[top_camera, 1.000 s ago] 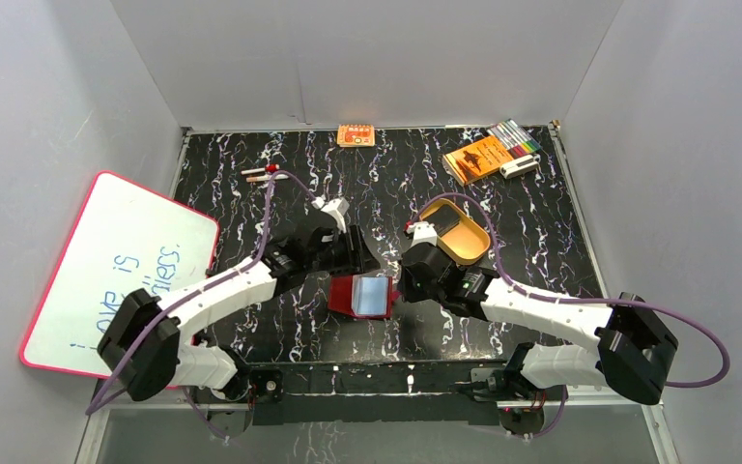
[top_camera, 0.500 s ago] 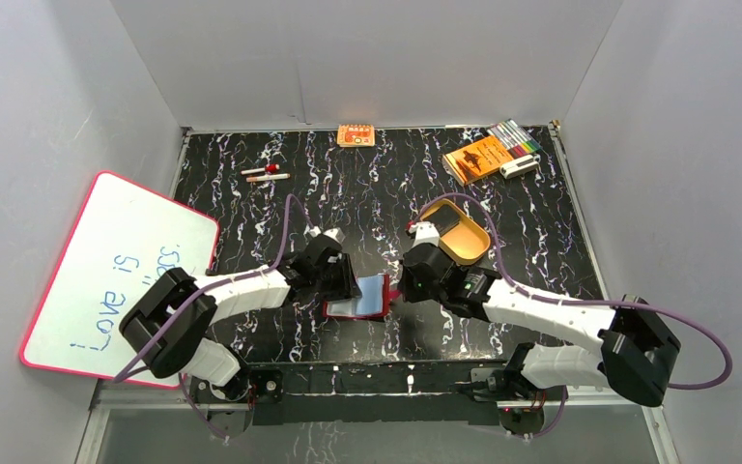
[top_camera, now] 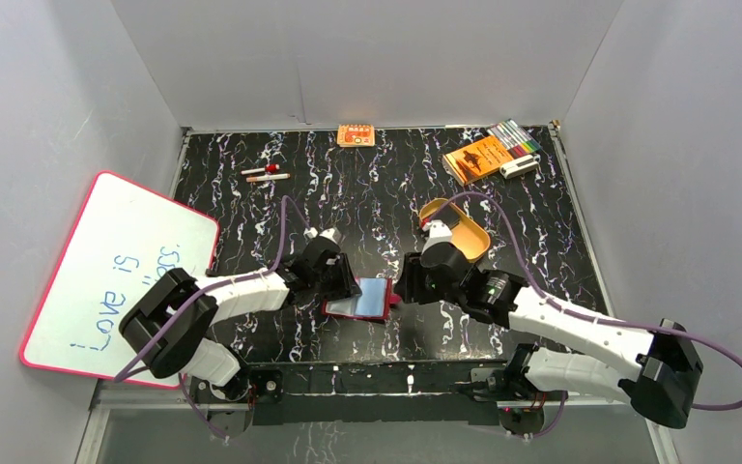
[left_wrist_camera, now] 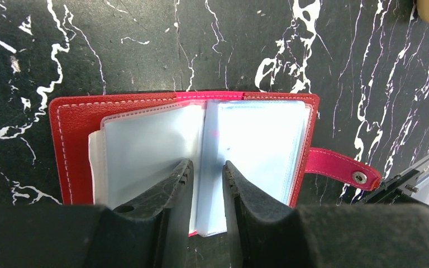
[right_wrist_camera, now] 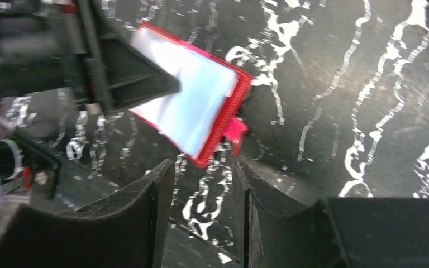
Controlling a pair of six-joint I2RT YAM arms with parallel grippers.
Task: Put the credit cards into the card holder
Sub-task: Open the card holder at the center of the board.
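Left wrist; card holder (left_wrist_camera: 184, 139) open flat; left gripper (left_wrist_camera: 206, 184) parted over it

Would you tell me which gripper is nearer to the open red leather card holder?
Left. The left gripper is over the clear sleeves of the red leather card holder; the right gripper is just off its snap-tab edge.

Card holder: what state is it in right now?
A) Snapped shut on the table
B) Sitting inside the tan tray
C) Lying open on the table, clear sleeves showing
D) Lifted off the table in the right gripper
C: in the left wrist view the card holder lies spread open on the table, with its clear sleeves showing and its snap tab unfastened to one side.
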